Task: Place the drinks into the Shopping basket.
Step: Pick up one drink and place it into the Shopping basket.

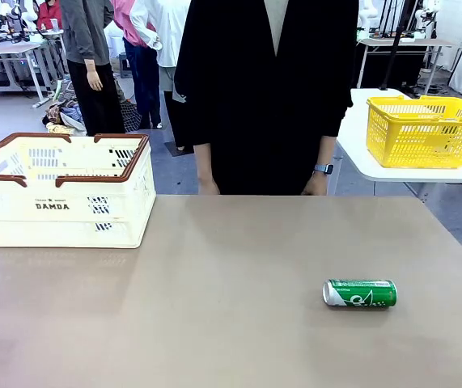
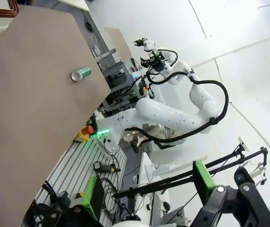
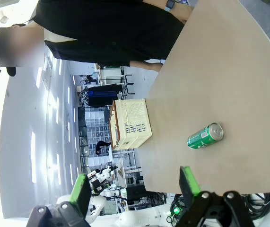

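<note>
Green can (image 1: 359, 293) lies on the desk (image 1: 214, 267), not yet in the Shopping basket (image 1: 61, 220); left pincer (image 2: 149, 187) and right pincer (image 3: 135, 182) gape wide, empty

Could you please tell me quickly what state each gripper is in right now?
Left gripper: open, holding nothing.
Right gripper: open, holding nothing.

White arm (image 2: 172, 113), black green-padded pincer (image 3: 135, 185)
</note>
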Robot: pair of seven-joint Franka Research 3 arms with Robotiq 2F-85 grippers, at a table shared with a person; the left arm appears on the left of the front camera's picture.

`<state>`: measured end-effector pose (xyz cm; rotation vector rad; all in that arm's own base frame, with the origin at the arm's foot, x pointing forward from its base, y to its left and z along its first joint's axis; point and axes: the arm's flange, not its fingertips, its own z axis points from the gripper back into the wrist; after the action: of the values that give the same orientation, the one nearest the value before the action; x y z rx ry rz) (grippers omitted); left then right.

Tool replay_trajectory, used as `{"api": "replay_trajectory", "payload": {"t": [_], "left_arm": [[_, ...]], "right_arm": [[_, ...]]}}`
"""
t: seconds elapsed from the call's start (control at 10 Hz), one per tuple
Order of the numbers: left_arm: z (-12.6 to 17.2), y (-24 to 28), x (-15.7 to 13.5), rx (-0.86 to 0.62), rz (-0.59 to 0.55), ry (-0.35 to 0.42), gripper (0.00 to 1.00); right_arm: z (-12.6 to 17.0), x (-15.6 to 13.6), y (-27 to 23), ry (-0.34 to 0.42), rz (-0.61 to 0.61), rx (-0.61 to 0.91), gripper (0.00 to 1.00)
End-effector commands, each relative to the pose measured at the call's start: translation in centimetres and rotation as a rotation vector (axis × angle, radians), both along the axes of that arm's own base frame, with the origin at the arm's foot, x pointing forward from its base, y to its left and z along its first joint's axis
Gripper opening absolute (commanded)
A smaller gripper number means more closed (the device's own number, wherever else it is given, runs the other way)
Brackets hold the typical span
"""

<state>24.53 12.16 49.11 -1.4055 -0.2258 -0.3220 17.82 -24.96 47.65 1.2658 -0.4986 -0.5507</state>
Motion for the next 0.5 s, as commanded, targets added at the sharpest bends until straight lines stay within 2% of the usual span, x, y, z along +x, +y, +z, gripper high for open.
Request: {"api": "replay_trajectory", "payload": {"t": [0.0, 0.4], "left_arm": [[0.25, -0.31, -0.08, -0.029, 0.005, 0.0, 1.0], [0.25, -0.31, -0.08, -0.029, 0.005, 0.0, 1.0]], "right_arm": [[0.22, 0.16, 0.0, -0.038, -0.003, 0.004, 1.0], [0.22, 0.16, 0.0, -0.038, -0.003, 0.004, 1.0]]}}
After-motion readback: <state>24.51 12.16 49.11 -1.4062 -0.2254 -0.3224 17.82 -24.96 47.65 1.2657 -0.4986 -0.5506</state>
